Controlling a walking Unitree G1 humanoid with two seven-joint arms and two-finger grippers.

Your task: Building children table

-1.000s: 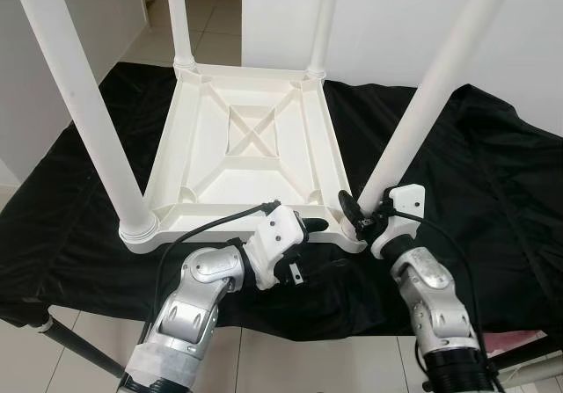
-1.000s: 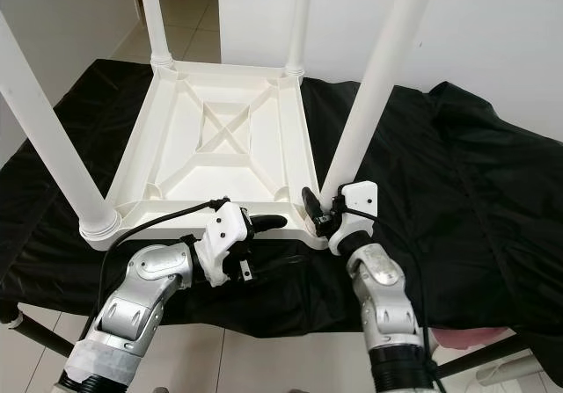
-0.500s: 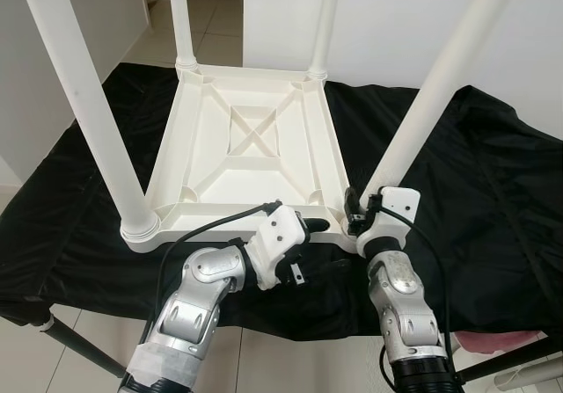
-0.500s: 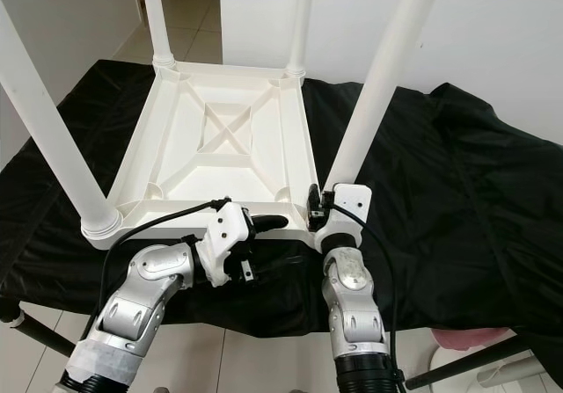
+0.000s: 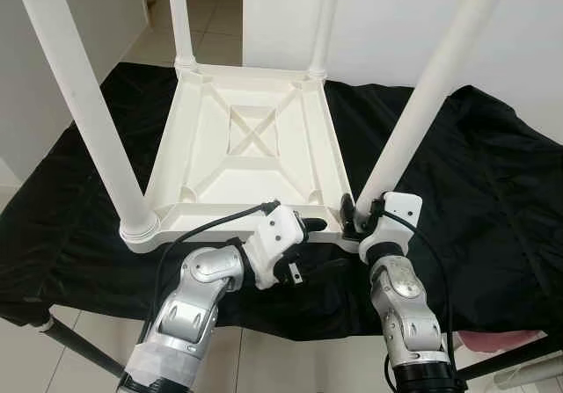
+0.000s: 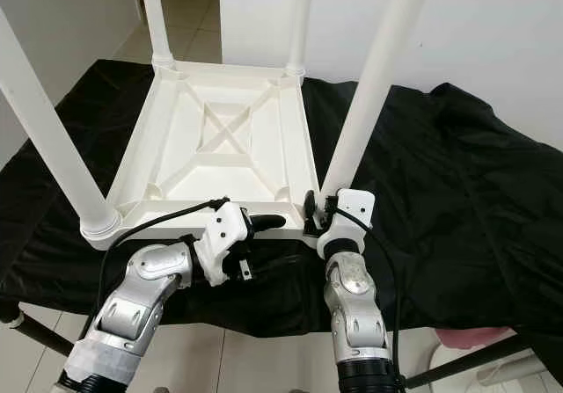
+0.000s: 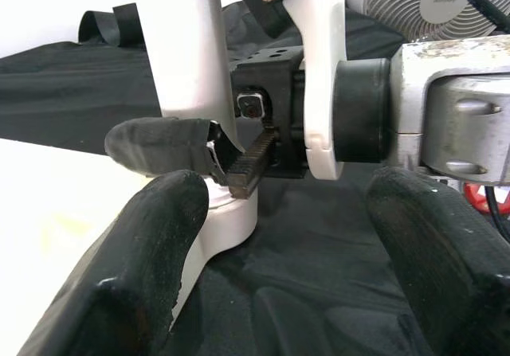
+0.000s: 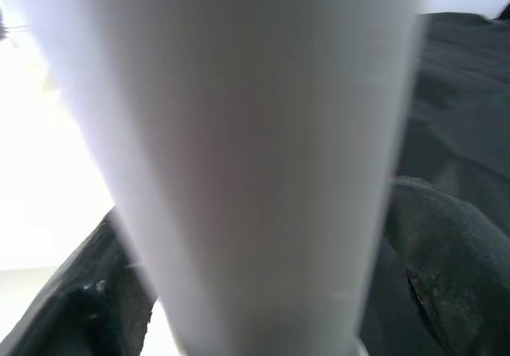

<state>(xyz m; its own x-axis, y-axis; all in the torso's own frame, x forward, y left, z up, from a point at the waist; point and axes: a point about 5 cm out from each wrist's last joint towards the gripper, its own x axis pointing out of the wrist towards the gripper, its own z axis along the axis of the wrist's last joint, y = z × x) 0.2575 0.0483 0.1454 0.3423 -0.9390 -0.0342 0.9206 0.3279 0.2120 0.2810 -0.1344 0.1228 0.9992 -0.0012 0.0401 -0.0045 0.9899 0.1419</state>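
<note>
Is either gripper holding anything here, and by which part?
The right gripper clasps the near-right table leg at its base. The left gripper's fingers are open, holding nothing.

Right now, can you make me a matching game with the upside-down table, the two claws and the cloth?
Things:
1. right claw
2. left claw
3. upside-down table
4. black cloth

Places:
A. spread underneath everything
B. around the base of the near right leg
C. lying with four legs pointing up
D. at the table's near edge, fingers apart

Pairs: 1-B, 2-D, 3-C, 4-A
</note>
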